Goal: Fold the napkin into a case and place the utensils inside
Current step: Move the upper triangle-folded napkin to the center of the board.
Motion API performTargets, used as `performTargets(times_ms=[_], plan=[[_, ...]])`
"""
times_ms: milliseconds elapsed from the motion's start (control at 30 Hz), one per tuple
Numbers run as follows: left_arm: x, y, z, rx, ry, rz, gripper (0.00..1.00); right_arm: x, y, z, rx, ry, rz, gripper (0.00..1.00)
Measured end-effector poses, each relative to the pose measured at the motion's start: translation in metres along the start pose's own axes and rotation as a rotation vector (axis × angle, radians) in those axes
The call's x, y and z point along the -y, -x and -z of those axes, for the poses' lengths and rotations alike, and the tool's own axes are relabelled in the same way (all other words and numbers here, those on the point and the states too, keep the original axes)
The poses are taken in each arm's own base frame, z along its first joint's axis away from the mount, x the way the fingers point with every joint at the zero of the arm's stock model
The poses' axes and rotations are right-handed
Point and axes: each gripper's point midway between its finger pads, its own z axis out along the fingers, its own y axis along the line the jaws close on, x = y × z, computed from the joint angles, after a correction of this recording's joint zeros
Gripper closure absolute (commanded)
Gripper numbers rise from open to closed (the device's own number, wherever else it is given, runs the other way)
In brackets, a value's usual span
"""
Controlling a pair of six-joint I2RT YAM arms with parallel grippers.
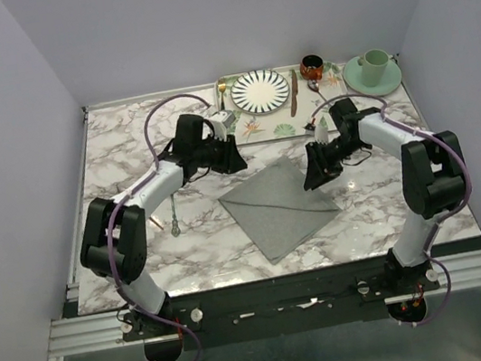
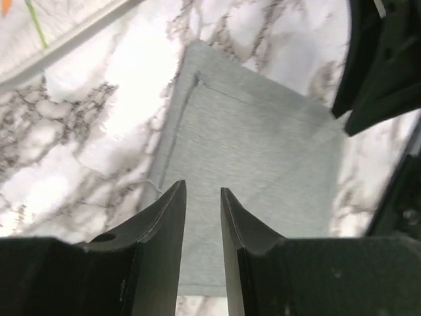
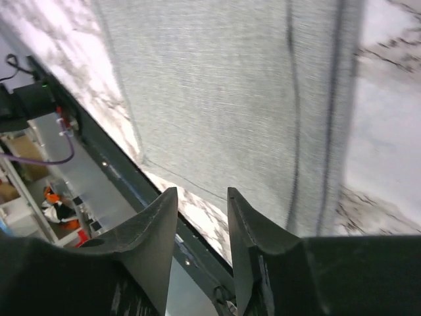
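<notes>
In the middle of the table [image 1: 204,241] the napkin [image 1: 277,211] lies flat, partly folded. We hold the left gripper [image 2: 202,187] and the right gripper [image 3: 202,191] near its far edges, jaws apart and empty, probably to begin the next fold.

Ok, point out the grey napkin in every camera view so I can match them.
Top view: napkin in the middle of the table, turned like a diamond.
Left wrist: napkin fills the centre.
Right wrist: napkin covers the upper middle.
Shared landmark: the marble table bordering the napkin.
</notes>
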Motion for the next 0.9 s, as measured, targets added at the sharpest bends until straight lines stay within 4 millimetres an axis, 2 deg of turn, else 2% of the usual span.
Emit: performTargets(times_ms=[67,133,200,300,367,500,533,567,667,767,833,900], plan=[[-0.005,0.003,-0.009,-0.026,0.036,-0.062,0.62,0.007,0.000,0.001,-0.002,-0.035,0.000,0.53],[-0.018,-0.005,-0.022,-0.096,0.099,-0.130,0.62,0.019,-0.003,0.001,-0.018,-0.088,-0.012,0.53],[-0.026,-0.022,-0.032,-0.171,0.133,-0.163,0.64,0.032,-0.006,0.001,-0.035,-0.138,-0.023,0.53],[-0.037,-0.058,-0.043,-0.311,0.176,-0.209,0.71,0.046,-0.010,0.002,-0.060,-0.190,-0.026,0.54],[-0.042,-0.083,-0.043,-0.403,0.195,-0.229,0.75,0.055,-0.013,0.002,-0.084,-0.225,-0.020,0.54],[-0.036,-0.098,-0.039,-0.462,0.192,-0.274,0.83,0.064,-0.020,0.003,-0.118,-0.255,-0.008,0.52],[-0.032,-0.102,-0.037,-0.473,0.187,-0.282,0.83,0.065,-0.021,0.003,-0.121,-0.257,-0.004,0.48],[-0.029,-0.107,-0.032,-0.486,0.186,-0.285,0.83,0.064,-0.021,0.003,-0.126,-0.255,0.002,0.39],[-0.016,-0.132,-0.013,-0.539,0.170,-0.284,0.78,0.060,-0.016,0.006,-0.127,-0.236,0.034,0.27],[-0.001,-0.155,0.006,-0.588,0.142,-0.280,0.65,0.050,0.004,0.008,-0.092,-0.190,0.087,0.25],[0.005,-0.163,0.014,-0.605,0.120,-0.265,0.54,0.042,0.020,0.008,-0.064,-0.159,0.125,0.25],[0.007,-0.157,0.020,-0.575,0.111,-0.229,0.48,0.034,0.033,0.008,-0.044,-0.138,0.166,0.26]])
